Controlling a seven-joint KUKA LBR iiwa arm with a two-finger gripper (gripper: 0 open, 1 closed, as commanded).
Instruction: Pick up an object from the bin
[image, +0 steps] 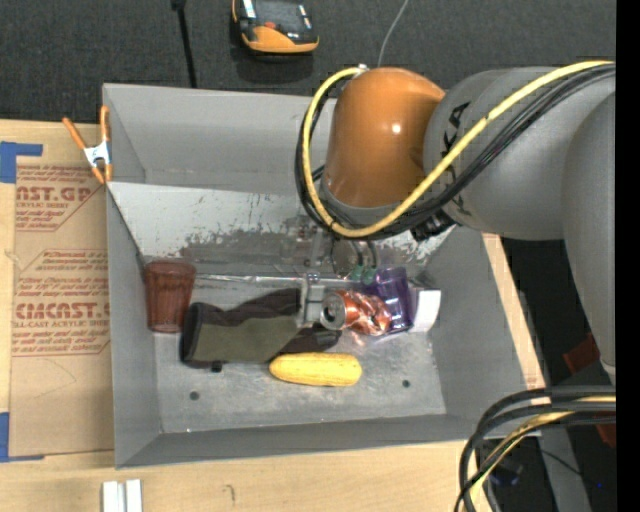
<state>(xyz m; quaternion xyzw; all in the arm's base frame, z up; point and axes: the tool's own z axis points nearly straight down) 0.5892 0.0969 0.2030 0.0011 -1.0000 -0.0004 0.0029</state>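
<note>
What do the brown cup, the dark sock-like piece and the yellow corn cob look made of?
The brown cup: probably plastic, smooth, slightly see-through walls. The dark sock-like piece: soft fabric, matte, lying limp and folded. The yellow corn cob: likely a plastic or foam toy, even colour, faint sheen.

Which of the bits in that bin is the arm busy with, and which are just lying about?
In the job: gripper, down in the middle of the bin; nearest it, the dark cloth and the crushed orange-red drink can.
Lying about: reddish cup, yellow corn cob, purple packet, white piece.
</note>
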